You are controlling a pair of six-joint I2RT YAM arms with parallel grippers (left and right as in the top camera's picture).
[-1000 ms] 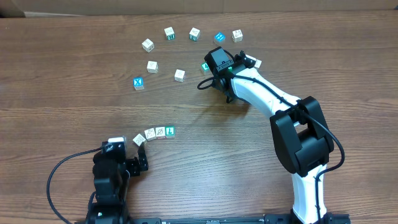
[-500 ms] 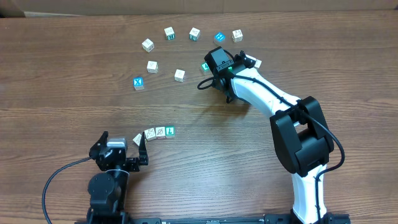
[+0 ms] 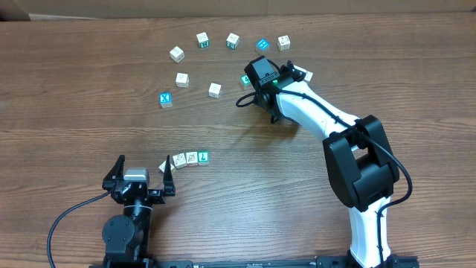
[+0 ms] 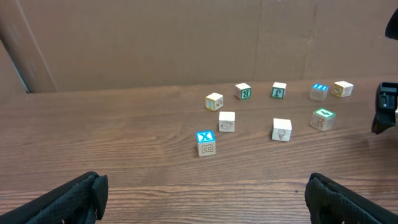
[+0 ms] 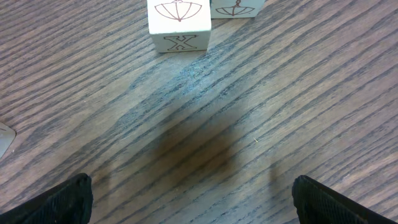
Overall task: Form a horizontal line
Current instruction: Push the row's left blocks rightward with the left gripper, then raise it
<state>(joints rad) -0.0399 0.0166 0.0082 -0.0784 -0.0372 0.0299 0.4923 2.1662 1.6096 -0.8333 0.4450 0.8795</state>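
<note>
The brown wood-grain table (image 3: 67, 112) carries small letter blocks (image 3: 215, 90). 4 of them lie in a short, slightly curved row (image 3: 192, 158) near the front left, side by side. The rest sit scattered toward the back, among them a blue X block (image 3: 166, 99) and a blue-topped block (image 3: 262, 45).

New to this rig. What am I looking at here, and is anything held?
Two robot arms at a wooden table, each ending in a two-finger gripper. The top-down picture comes from a fixed camera overhead; the other two come from a camera on each wrist, its own dark fingers at the bottom corners. Small letter blocks lie scattered on the far side, and a row of four blocks sits by the left gripper. The right gripper is among the scattered ones. Both are open, holding nothing.
</note>
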